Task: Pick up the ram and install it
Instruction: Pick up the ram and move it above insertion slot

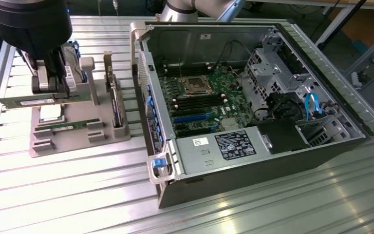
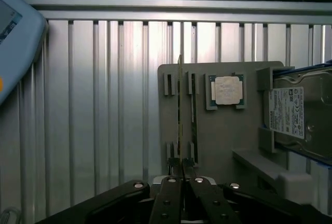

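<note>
My fingers (image 2: 177, 180) are clamped on the ram (image 1: 28, 102), pinching the thin green stick by its two flat faces partway along its length. I hold it on edge, level, its white label strip facing outward, and it hangs above the grey holder (image 1: 76, 139) without touching it. One end reaches out past the holder's edge over the ribbed metal counter (image 1: 57, 185). In the holder under the ram, a second stick (image 2: 193, 107) lies in its slot. A CPU chip (image 2: 226, 90) sits in a pocket just beside that stick, and a hard drive (image 2: 301, 115) stands on the holder's far side from the ram. An open computer case (image 1: 343, 141) with its motherboard (image 1: 200, 100) exposed sits beside the holder, on the exterior view's right.
</note>
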Controlling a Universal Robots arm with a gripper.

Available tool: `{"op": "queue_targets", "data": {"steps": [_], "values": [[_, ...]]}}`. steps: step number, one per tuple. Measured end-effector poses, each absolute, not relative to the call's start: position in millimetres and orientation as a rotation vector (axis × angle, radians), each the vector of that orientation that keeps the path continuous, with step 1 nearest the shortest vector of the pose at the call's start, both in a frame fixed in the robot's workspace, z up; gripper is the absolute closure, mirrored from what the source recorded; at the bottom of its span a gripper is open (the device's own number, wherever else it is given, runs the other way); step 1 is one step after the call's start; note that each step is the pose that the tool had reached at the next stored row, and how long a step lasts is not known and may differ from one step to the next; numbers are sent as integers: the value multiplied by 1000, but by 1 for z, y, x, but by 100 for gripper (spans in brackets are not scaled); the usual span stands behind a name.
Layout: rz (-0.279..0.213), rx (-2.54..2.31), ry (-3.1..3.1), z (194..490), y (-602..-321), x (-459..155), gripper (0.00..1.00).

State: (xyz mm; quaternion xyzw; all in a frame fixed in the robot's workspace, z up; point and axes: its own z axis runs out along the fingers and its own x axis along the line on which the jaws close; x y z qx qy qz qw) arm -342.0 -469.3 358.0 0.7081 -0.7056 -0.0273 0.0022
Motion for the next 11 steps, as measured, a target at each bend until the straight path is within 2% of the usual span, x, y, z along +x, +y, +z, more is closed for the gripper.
{"op": "queue_targets", "data": {"steps": [11], "values": [[-86, 2221, -2214, 369, -469, -341, 88]]}}
